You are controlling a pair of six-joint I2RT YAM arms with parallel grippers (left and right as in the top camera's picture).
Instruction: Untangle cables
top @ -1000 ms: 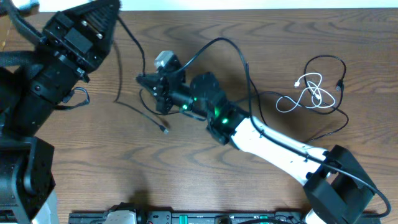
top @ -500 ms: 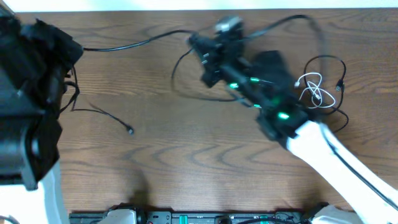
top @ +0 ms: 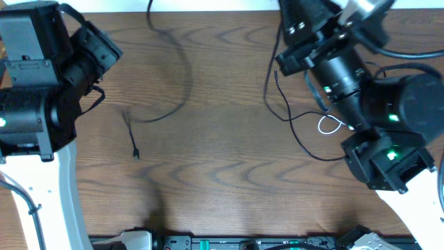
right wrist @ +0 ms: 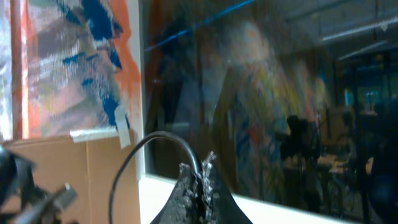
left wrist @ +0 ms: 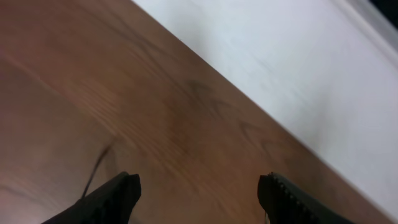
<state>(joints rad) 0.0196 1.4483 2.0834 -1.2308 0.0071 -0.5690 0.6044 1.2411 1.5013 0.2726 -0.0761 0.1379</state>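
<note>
My right gripper [right wrist: 202, 165] is shut on a thin black cable [right wrist: 134, 163] that arcs up out of its jaws and drops to the left; the arm [top: 333, 59] is raised over the table's upper right. One black cable [top: 182, 62], blurred, curves from the top edge down to its plug [top: 136, 154] at left centre. Another black cable [top: 295, 128] trails below the right arm, beside a bit of the white cable [top: 328, 126]. My left gripper [left wrist: 199, 193] is open with nothing between its fingers [left wrist: 115, 194]; a thin black cable [left wrist: 96, 169] lies just beyond its left finger.
The left arm [top: 62, 69] fills the table's left side. The right arm's base [top: 388, 163] covers the lower right. The table's far edge [left wrist: 249, 102] meets a white surface close ahead of the left gripper. Equipment [top: 208, 243] lines the front edge.
The right arm has swung from left centre to the upper right and risen, pulling a black cable along. The left gripper has opened and let go of the cable stretched between the arms.
</note>
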